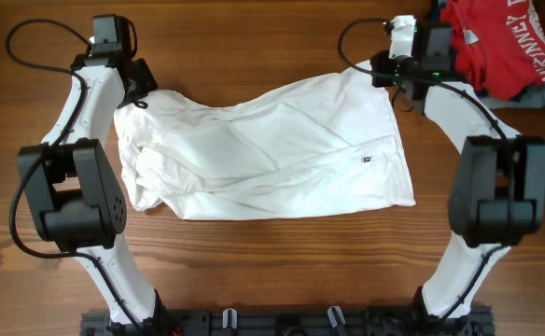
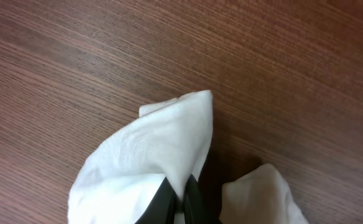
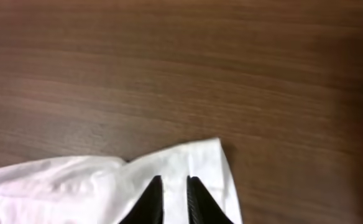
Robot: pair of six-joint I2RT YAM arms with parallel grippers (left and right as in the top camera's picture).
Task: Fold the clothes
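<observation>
A brown wooden bench (image 1: 282,271) carries the white T-shirt (image 1: 263,154), its long axis running nine to three o'clock. At its far corners, the left fingers (image 2: 180,198) pinch cloth at ten o'clock and the right fingers (image 3: 174,200), narrowly parted, are over the two o'clock corner, both arms stretched forward.

The white T-shirt (image 1: 263,149) lies rumpled and spread sideways on the table.

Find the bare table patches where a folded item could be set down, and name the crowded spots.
Free: the wood strip between the white T-shirt and the near rail, and along the far edge between both arms. Crowded: the far right corner, under the red garment.
</observation>
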